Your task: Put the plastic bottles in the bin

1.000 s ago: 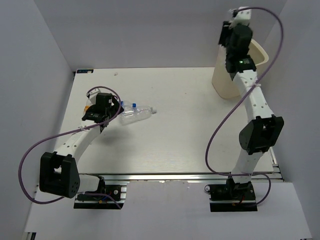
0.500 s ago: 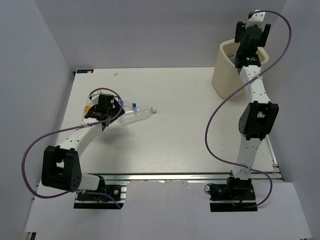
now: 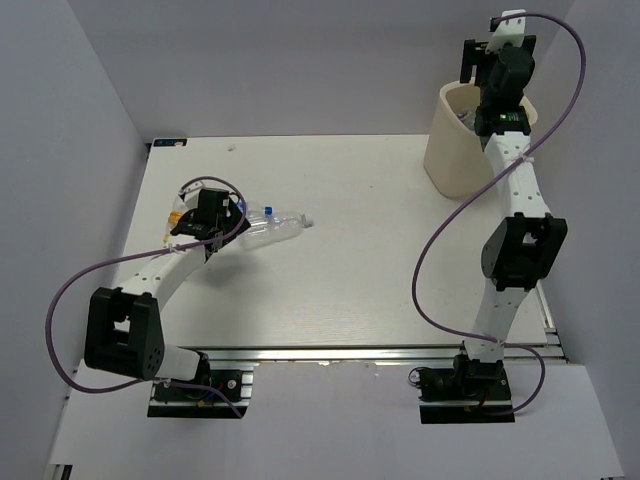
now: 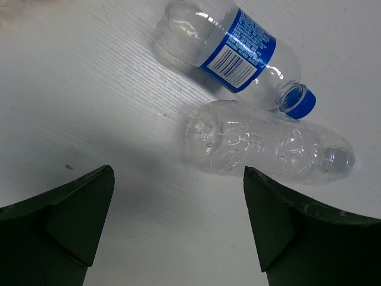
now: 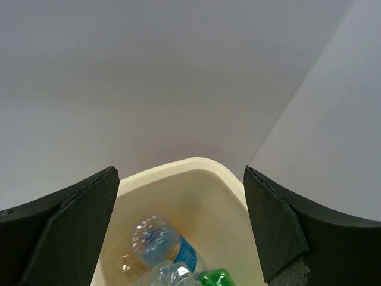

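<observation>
Two plastic bottles lie side by side on the white table. One has a blue label and blue cap (image 4: 238,50); the other is clear and unlabelled (image 4: 268,146) (image 3: 275,230). My left gripper (image 4: 178,196) (image 3: 222,222) hovers open just short of them, with nothing between its fingers. The cream bin (image 3: 455,150) stands at the far right corner. Above its mouth my right gripper (image 5: 178,202) (image 3: 487,90) is open and empty. Inside the bin (image 5: 178,165) lie a blue-labelled bottle (image 5: 161,241), a clear one (image 5: 169,275) and a green one (image 5: 217,278).
A small orange object (image 3: 175,215) lies on the table left of my left gripper. Grey walls close in the table on the left, back and right. The aluminium rail (image 3: 350,350) with both arm bases runs along the near edge.
My right gripper has opened above the bin and its arm has shifted slightly right. The left arm has stayed close to the two bottles on the table.
</observation>
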